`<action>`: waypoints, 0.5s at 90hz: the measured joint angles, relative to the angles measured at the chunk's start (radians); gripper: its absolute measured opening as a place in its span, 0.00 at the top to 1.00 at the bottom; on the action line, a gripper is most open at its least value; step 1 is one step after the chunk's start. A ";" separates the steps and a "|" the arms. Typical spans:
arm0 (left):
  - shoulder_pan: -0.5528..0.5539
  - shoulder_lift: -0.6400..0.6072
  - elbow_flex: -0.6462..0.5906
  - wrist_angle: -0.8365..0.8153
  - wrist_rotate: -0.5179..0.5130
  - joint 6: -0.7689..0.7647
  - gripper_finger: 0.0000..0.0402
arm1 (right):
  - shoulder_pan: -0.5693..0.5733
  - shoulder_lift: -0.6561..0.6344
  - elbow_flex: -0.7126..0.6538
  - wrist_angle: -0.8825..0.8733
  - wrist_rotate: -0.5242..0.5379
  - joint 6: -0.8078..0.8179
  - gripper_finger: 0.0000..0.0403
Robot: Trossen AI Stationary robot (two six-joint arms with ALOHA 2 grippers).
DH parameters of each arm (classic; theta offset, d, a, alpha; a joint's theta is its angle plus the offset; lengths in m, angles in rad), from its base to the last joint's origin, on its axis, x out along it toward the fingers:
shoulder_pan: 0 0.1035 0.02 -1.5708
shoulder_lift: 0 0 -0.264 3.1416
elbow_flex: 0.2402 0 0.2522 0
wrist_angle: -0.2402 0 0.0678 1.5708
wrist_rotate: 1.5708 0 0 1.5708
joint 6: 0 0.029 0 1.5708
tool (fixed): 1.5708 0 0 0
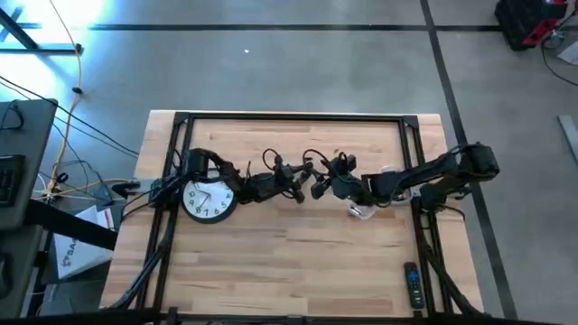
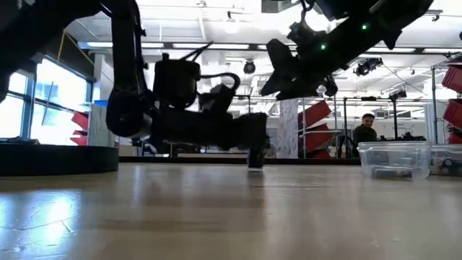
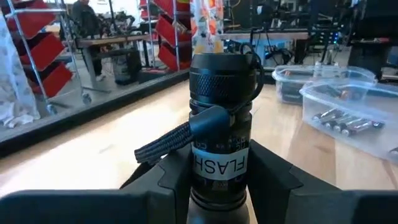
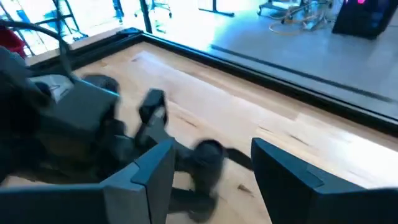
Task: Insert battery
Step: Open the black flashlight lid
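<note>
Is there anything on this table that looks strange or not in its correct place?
Nothing looks spilled or broken. The wall clock lies flat on the table under the left arm, and a remote control sits alone near the front right edge. The left gripper holds the flashlight; the right gripper is open above it.

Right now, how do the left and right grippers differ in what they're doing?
The left gripper is shut on the flashlight, gripping its black body between both fingers; the right gripper is open and holds nothing. In the low view the left gripper sits just above the table, while the right gripper hangs higher. Both meet near the table's middle.
</note>
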 joint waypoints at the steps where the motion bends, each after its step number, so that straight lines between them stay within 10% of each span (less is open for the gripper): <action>1: 0.000 0.001 0.001 0.000 0.000 0.000 0.75 | 0.000 0.006 0.000 0.007 0.000 -0.006 0.56; 45: 0.000 0.006 0.004 0.003 -0.002 0.018 0.75 | -0.013 0.167 -0.001 0.157 0.093 -0.043 0.56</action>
